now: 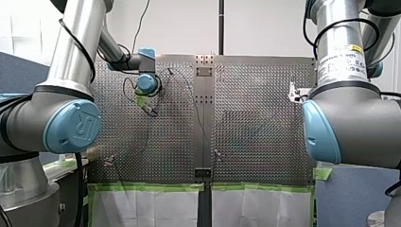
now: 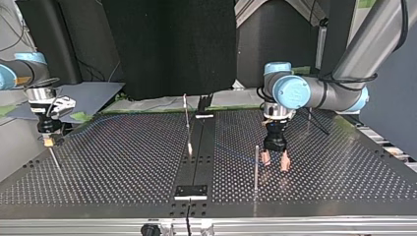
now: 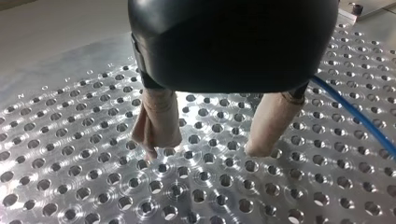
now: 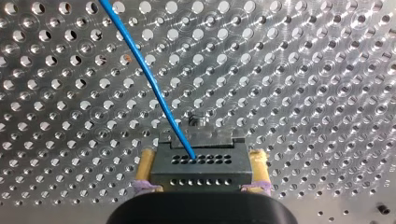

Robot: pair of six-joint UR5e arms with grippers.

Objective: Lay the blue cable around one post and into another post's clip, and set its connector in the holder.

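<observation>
Inside the right hand (image 4: pixel 202 158), black connector (image 4: pixel 201 175) clamped; blue cable (image 4: pixel 144 70) runs ahead from it; left hand (image 3: pixel 205 150) spread wide, empty, just above tabletop (image 3: pixel 70 186).

front: rear, high, far | top: opposite side, low | wrists: close, downward | all share perforated table (image 1: pixel 260 118)

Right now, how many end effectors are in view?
2. My left end effector hangs open above the table, beside the blue cable; my right end effector is shut on the connector, at the top view's left.
</observation>
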